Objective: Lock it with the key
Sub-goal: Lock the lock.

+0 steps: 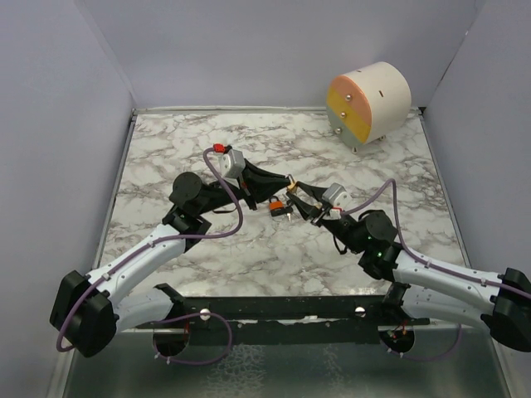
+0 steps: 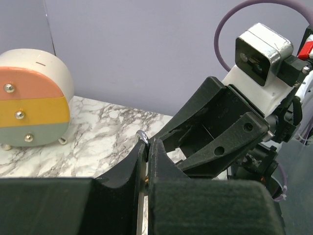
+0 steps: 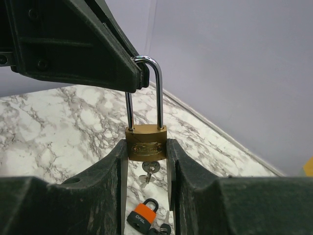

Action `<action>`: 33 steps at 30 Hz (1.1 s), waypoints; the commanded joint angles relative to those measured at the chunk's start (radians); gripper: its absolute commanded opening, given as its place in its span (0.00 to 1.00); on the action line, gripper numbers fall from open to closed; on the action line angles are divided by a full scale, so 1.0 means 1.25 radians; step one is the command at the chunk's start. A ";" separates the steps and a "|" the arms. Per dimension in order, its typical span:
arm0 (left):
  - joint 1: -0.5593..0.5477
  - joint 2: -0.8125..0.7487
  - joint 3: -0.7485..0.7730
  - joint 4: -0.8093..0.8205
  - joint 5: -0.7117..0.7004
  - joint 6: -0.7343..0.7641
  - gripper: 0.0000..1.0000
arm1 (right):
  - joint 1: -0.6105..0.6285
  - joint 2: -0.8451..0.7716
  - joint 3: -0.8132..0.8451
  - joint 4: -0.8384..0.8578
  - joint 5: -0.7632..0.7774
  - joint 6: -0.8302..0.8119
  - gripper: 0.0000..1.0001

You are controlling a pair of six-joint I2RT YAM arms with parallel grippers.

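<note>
Brass padlock (image 3: 145,145) held upright in the air above mid-worktop, its body clamped on both sides between the fingers of the right hand (image 3: 146,159), which is closed only to the body's width. Steel shackle (image 3: 159,88) rising from the body, pinched at its crown by the fully closed left hand (image 3: 138,77), which reaches in from the left. Key (image 3: 148,172) hanging below the body, apparently seated in the keyway, though shadow obscures the junction. Orange padlock (image 3: 142,214) with further keys lying on the marbled worktop (image 1: 274,249) directly beneath. Rounded three-drawer box (image 1: 369,101) standing well apart at the far right corner.
</note>
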 commanded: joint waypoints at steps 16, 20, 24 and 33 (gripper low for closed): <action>-0.003 0.115 -0.112 -0.154 -0.027 0.064 0.00 | 0.007 -0.091 0.145 0.200 -0.136 0.102 0.01; -0.004 0.122 -0.132 -0.153 -0.052 0.075 0.00 | 0.008 -0.080 0.158 0.199 -0.133 0.095 0.01; -0.003 0.129 -0.144 -0.153 -0.065 0.078 0.00 | 0.008 -0.070 0.162 0.206 -0.127 0.085 0.01; -0.007 0.124 -0.153 -0.151 -0.085 0.076 0.00 | 0.008 -0.057 0.169 0.206 -0.128 0.077 0.01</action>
